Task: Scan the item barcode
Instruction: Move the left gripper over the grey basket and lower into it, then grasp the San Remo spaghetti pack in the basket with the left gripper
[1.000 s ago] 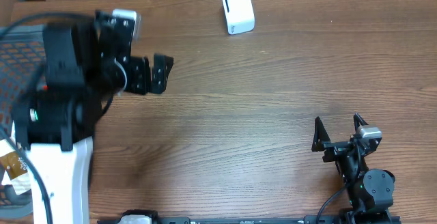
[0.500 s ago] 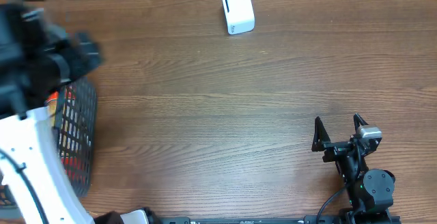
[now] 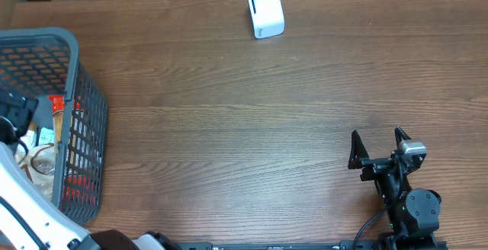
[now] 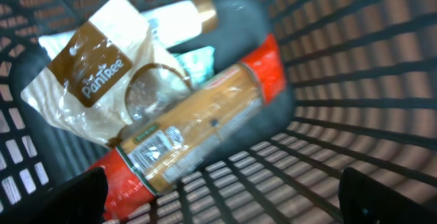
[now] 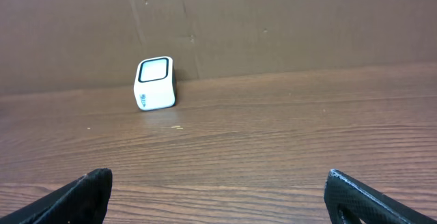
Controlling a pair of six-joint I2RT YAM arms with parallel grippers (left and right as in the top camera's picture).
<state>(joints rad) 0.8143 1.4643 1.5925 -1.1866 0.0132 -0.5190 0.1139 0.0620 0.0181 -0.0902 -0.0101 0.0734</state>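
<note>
A grey mesh basket (image 3: pixel 90 128) at the table's left holds the items. In the left wrist view a long red and orange packet (image 4: pixel 198 125) with a printed label lies on the basket floor, beside a clear bag with a brown Pantree label (image 4: pixel 89 80) and a white bottle with a gold cap (image 4: pixel 177 16). My left gripper (image 4: pixel 222 200) hangs open over them, touching nothing. The white barcode scanner (image 3: pixel 265 11) stands at the far middle of the table. My right gripper (image 3: pixel 377 139) rests open near the front right, facing the scanner (image 5: pixel 155 83).
A brown cardboard wall (image 5: pixel 273 26) runs along the table's far edge behind the scanner. The basket's walls (image 4: pixel 355 60) close round the left gripper. Bare wooden table (image 3: pixel 252 128) lies between basket, scanner and right arm.
The left arm has swung left off the table and down into the basket, uncovering the basket in the overhead view. The right arm has not moved.
</note>
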